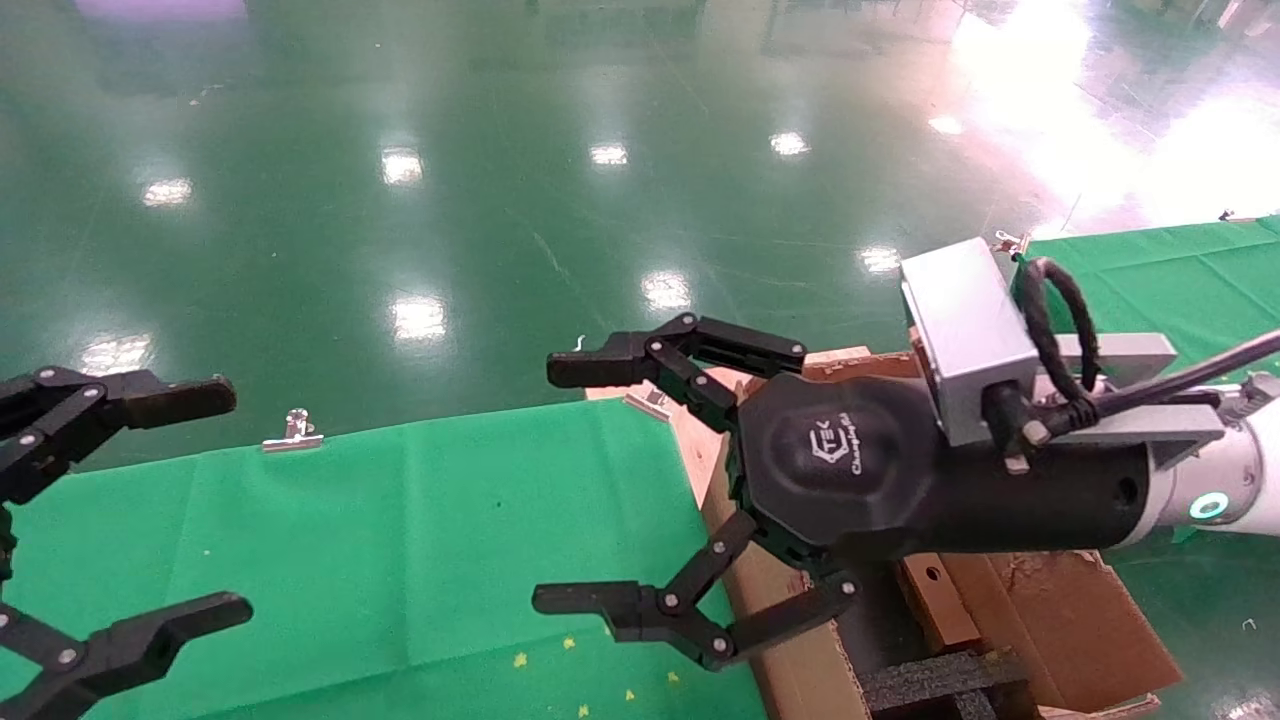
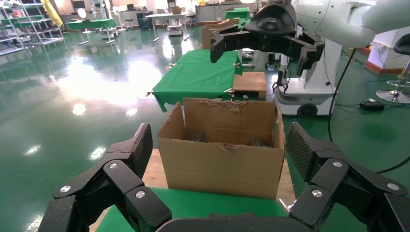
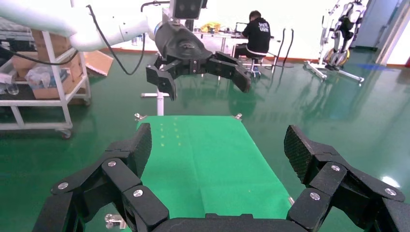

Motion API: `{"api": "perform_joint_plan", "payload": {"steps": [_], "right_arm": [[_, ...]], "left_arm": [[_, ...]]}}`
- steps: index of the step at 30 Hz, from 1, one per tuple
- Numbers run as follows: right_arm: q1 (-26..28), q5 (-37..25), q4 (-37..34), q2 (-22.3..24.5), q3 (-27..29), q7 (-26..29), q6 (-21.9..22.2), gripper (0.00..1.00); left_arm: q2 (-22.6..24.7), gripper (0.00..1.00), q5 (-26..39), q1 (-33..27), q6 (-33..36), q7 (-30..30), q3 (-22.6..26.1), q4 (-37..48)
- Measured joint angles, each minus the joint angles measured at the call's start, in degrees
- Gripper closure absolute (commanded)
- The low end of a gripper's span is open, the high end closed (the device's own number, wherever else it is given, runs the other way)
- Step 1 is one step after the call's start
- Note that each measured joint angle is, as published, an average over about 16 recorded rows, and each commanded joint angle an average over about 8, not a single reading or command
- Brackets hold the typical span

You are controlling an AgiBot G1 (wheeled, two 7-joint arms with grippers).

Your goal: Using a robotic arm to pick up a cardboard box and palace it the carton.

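Note:
The carton stands at the green table's right end, with ragged flaps and black foam inside. It also shows in the left wrist view. A small brown cardboard box with a round hole lies in the carton, partly hidden under my right gripper's body. My right gripper is open and empty, held above the carton's near-table side on the white arm; it also shows in the left wrist view. My left gripper is open and empty over the table's left end, facing the carton.
A green cloth covers the table, fixed with metal clips. A second green-covered table stands behind the right arm. Glossy green floor lies all round. A shelf cart and a seated person are far off.

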Motion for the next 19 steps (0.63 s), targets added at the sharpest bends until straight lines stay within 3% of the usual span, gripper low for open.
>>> {"api": "perform_joint_plan", "payload": {"steps": [19], "right_arm": [[-0.2,0.2,0.0,-0.1,0.2,-0.3,-0.2,0.00]], "left_arm": [[0.0,0.00,0.0,0.0,0.0,0.0,0.0,0.0]]}}
